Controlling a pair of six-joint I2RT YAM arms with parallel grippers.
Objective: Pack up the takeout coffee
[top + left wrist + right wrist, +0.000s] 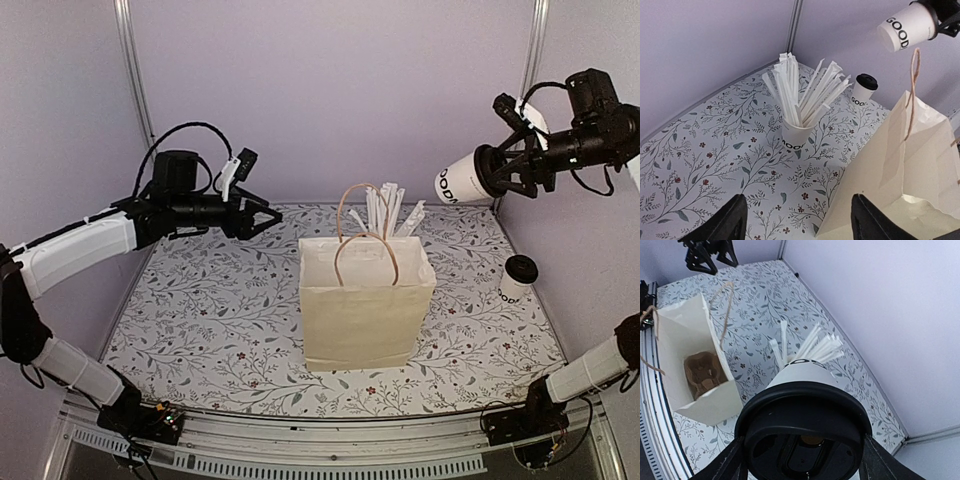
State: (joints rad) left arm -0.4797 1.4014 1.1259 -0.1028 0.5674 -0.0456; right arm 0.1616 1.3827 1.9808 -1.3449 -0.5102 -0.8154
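Clamped in the right gripper (503, 172) by its black lid end: the takeout coffee (462, 181), tipped on its side, high up to the right of the paper bag (365, 310). Spread wide with nothing between, the jaws of the left gripper (262, 218), up in the air left of the bag. Just behind the bag, a cup of white straws (385, 212). Standing right of the bag, a small cup with a black lid (518, 277). Down inside the bag, a brown tray (702, 372).

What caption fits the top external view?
Right gripper holds the takeout coffee sideways, aloft right of the paper bag; left gripper open, empty.
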